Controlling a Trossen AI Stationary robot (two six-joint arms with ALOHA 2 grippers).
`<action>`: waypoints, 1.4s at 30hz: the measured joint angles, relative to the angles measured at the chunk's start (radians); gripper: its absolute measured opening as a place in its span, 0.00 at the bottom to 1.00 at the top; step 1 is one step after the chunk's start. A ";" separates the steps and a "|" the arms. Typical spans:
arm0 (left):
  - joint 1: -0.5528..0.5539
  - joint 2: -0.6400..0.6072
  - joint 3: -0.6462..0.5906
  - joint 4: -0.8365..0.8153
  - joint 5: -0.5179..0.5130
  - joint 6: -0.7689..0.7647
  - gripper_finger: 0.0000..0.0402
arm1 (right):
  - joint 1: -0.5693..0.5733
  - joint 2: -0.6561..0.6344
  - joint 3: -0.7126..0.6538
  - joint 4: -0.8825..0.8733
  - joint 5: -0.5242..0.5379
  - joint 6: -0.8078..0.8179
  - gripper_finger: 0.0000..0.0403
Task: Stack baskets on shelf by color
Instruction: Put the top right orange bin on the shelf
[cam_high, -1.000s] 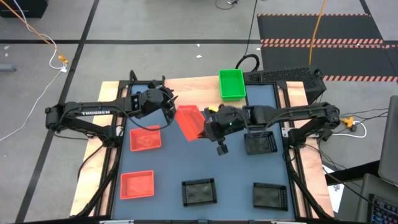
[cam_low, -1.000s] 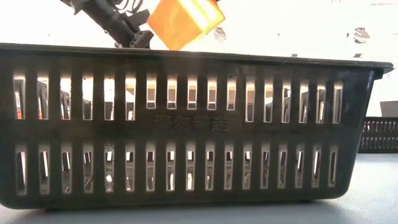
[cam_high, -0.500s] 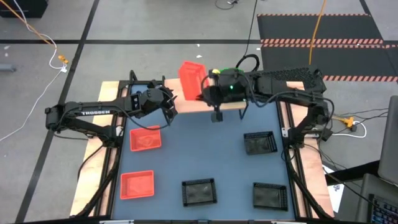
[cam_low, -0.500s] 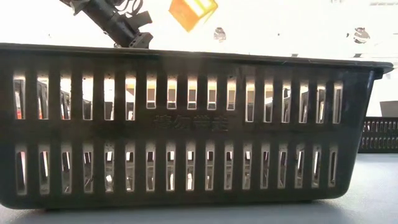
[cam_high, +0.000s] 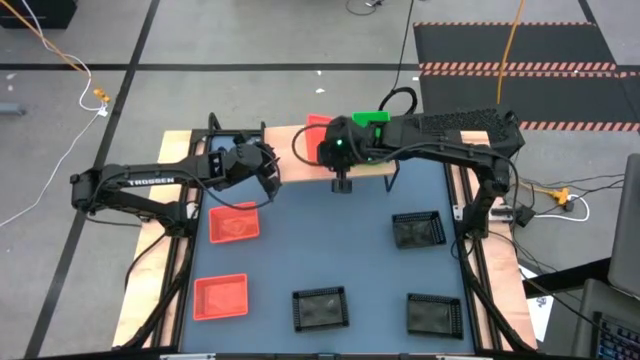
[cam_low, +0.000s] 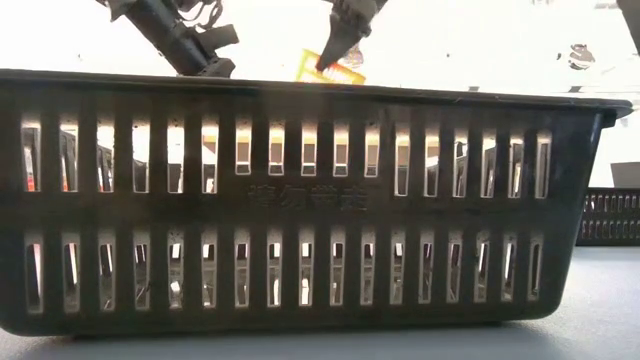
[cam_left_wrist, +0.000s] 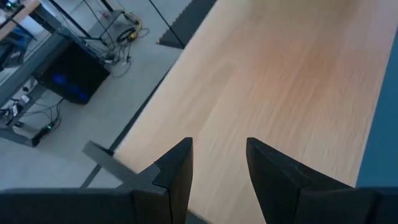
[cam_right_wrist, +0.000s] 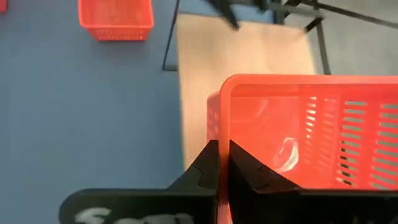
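- Over the far edge of the table, the right gripper (cam_right_wrist: 219, 163) is clamped on the rim of a red basket (cam_right_wrist: 292, 134), holding it above the shelf (cam_high: 295, 165), next to the green basket (cam_high: 372, 119) that already sits there.
- Two more red baskets (cam_high: 233, 223) lie on the tabletop (cam_high: 330, 240) on the left arm's side; three black baskets (cam_high: 418, 230) lie toward the right and near edges. One black basket fills almost the whole low view.
- Left gripper (cam_left_wrist: 217, 171) hovers over the shelf's other end with its fingers apart and nothing between them.
- Judging by its thin slotted walls, the red basket is light, fairly stiff plastic; a pinch on one wall seems enough to carry it.
- Such a one-sided hold may let it tilt or swing, so it likely needs setting down level.
- A short-side rim looks the best place to grip; the smooth plastic could slip between narrow fingers.
- Pale wood of the shelf looks flat and smooth, so a basket could slide if nudged.
- Blue-grey tabletop is matte, with wooden side edges.
- Beyond the table are a grey floor, loose cables, black mats with striped edges and some equipment.
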 joint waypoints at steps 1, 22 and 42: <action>0.002 -0.006 0.000 0.001 -0.001 0.001 0.38 | 0.001 0.000 -0.024 0.015 0.000 0.008 0.00; 0.036 -0.046 0.001 -0.032 -0.001 0.055 0.38 | -0.088 0.000 -0.239 0.190 0.047 0.069 0.05; 0.080 -0.046 0.001 -0.077 0.000 0.024 0.38 | -0.064 -0.012 -0.239 0.247 -0.082 0.073 0.17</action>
